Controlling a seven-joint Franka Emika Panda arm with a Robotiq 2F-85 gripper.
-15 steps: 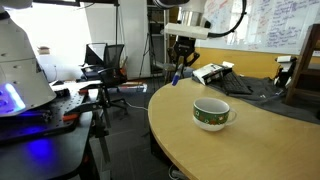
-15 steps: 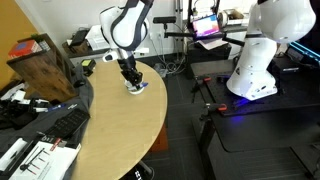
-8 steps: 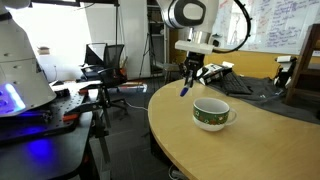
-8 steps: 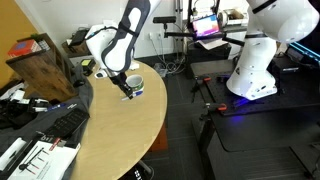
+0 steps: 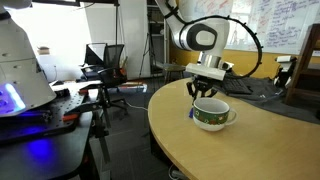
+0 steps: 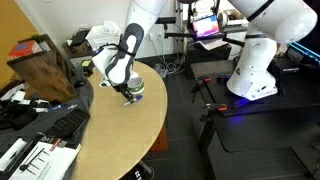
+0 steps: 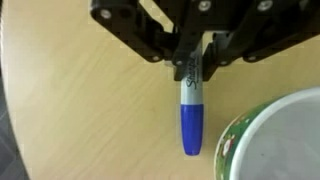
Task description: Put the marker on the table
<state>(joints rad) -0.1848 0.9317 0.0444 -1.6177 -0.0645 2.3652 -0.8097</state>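
Light tan wood fills most of the wrist view, where the table (image 7: 70, 110) is seen from above. The dark fingers (image 7: 165, 50) come in from the top edge and are pinched on the pale upper part of the marker (image 7: 191, 112). The marker's blue end is pointed toward the bottom of the picture. That end lies just beside the rim of the green patterned mug (image 7: 270, 140), which is cut off by the lower right corner. Whether the tip touches the wood cannot be told.

In an exterior view, the white arm (image 5: 205, 38) is bent down over the table (image 5: 260, 150) near its rounded edge. The fingers (image 5: 200, 90) are held low, close against the mug (image 5: 211, 114). The marker is too small here to be made out clearly.

In an exterior view from higher up, the arm (image 6: 135, 35) is reached down to the far end of the table (image 6: 110, 140). The fingers (image 6: 128, 93) are set right beside the mug (image 6: 137, 89), and the marker is visible below them.
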